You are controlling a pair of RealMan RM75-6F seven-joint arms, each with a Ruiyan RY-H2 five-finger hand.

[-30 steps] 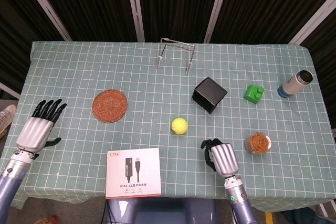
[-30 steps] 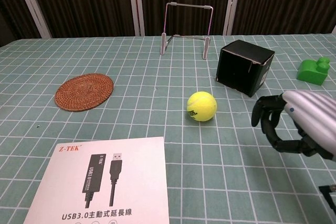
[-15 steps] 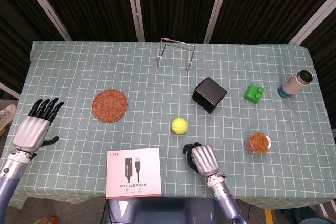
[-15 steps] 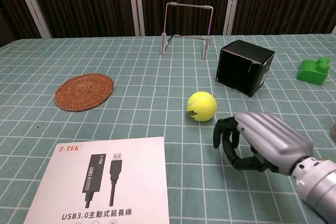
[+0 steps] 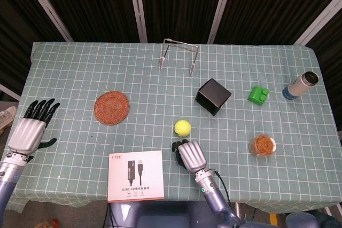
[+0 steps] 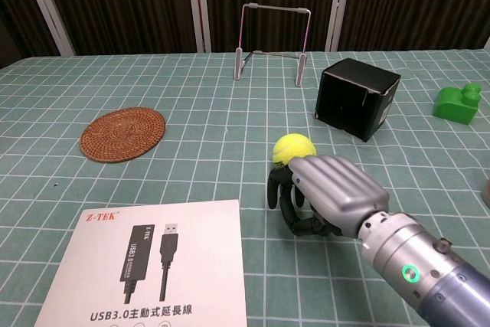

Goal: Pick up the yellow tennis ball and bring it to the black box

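Observation:
The yellow tennis ball (image 5: pixel 183 127) (image 6: pixel 292 146) lies on the green checked cloth near the table's middle. My right hand (image 5: pixel 189 155) (image 6: pixel 325 194) is down at the table top just in front of the ball, fingers curled downward and holding nothing; in the chest view it covers the ball's lower part. The black box (image 5: pixel 213 96) (image 6: pixel 357 98) stands behind and to the right of the ball. My left hand (image 5: pixel 32 128) is at the table's left edge, fingers spread and empty; the chest view does not show it.
A woven coaster (image 5: pixel 112 107) lies to the left and a white USB cable box (image 5: pixel 135 175) lies at the front. A metal wire stand (image 5: pixel 179 56) is at the back. A green block (image 5: pixel 258 95), a bottle (image 5: pixel 300 85) and an orange cup (image 5: pixel 263 145) sit on the right.
My right hand has swept left along the front of the table and now sits just before the ball. My left hand has drifted slightly outward.

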